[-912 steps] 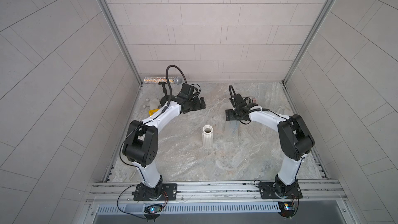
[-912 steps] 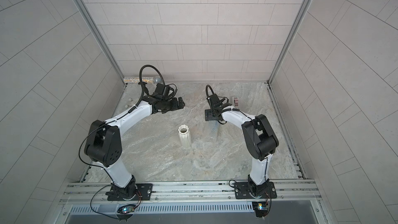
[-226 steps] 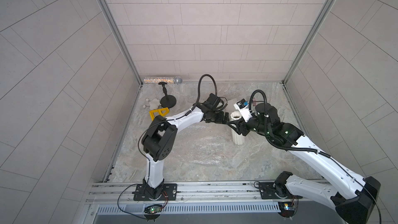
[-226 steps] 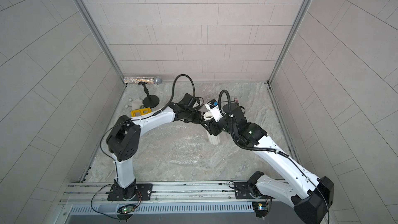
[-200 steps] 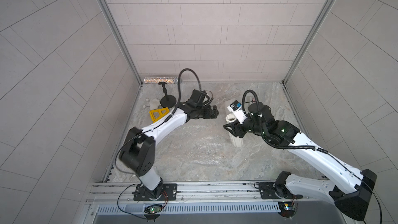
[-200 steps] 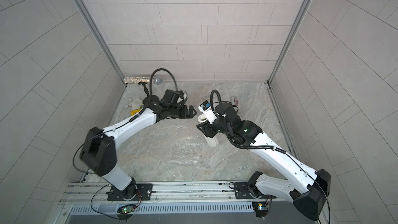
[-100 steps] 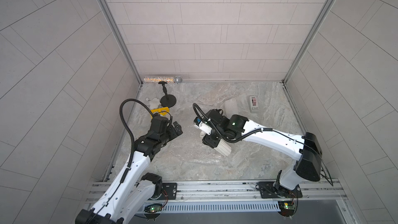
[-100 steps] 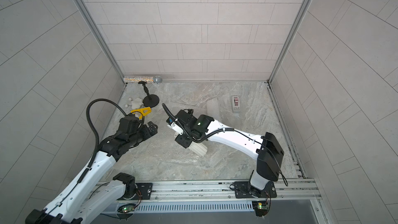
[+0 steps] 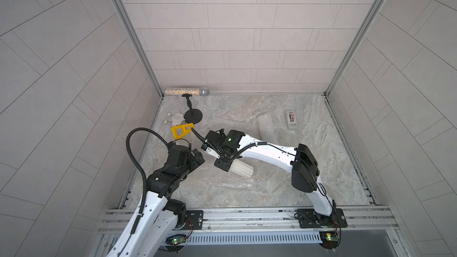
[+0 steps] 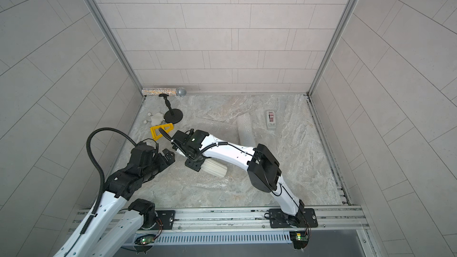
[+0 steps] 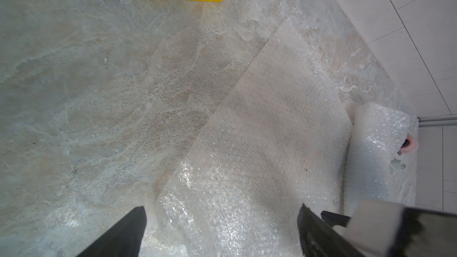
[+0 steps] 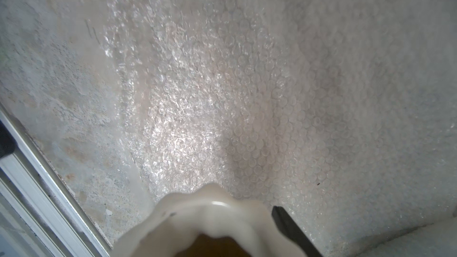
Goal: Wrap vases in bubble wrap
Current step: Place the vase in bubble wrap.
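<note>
Right wrist view: your right gripper [image 9: 228,166] clamps the white ribbed scalloped-rim ceramic vase [image 12: 202,221], blurred, one finger hidden | vase lies sideways over the transparent bubble wrap sheet [image 11: 259,132], contact unclear | your left gripper [image 11: 221,208] spread wide, empty | top view: grey tape dispenser [image 9: 291,119] label unreadable

Both top views give you the whole bench [image 9: 341,159] from high over the front rail [image 9: 247,215], tilted steeply down toward the back wall [image 9: 235,33]. Your wrist cameras ride close above the surface, aimed downward — both onto the bubble wrap [image 11: 259,144].
</note>
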### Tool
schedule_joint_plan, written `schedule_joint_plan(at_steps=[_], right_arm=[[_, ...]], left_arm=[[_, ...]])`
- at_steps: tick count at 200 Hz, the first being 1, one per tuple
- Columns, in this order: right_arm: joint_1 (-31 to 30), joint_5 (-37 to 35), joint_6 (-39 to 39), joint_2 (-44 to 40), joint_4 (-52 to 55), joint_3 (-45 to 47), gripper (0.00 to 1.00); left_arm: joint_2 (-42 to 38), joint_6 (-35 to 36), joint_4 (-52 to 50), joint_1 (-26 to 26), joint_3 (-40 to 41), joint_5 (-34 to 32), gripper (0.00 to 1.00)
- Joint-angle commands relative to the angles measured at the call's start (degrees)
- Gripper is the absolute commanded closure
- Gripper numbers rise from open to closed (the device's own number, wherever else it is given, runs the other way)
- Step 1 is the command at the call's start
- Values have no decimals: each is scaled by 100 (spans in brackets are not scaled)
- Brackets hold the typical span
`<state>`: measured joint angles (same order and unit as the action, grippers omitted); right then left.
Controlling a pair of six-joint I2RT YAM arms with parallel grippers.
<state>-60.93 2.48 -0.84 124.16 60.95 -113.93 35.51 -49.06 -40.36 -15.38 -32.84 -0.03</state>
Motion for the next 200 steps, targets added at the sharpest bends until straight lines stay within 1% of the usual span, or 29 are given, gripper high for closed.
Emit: schedule_joint_plan(at_steps=[1,27,43,57,66,111,134,153,173,189,200], right_arm=[[-40,-222,57,270,599,-548,80],[-74,-303,19,707,696,-910,79],[-73,-386,-36,989,733,-1120,74],[-85,-460,-72,1215,715,-1262,72],[-115,-615,-69,1319,642,-1301,69],[-150,-480,17,1671,200,-1333,53],[-135,-565,-13,1640,56,-1273,48],[-105,-509,-64,1421,-201,-1073,41],[-53,-477,-17,1365,-115,-1105,33],[-9,-442,13,1230,-155,-996,22],[2,-510,38,1071,-240,-872,19]], left_arm=[[-94,-234,-285,52,61,-328,0],[-206,-270,-341,65,89,-410,0],[-215,-280,-358,70,117,-419,0],[-211,-289,-375,69,127,-449,0],[-218,-290,-372,64,146,-458,0],[-237,-315,-311,73,155,-507,0],[-236,-315,-306,75,150,-446,0],[-264,-307,-293,73,109,-438,0],[-268,-265,-314,74,21,-443,0],[-264,-237,-332,74,-27,-421,0],[-272,-230,-331,78,-55,-406,0]])
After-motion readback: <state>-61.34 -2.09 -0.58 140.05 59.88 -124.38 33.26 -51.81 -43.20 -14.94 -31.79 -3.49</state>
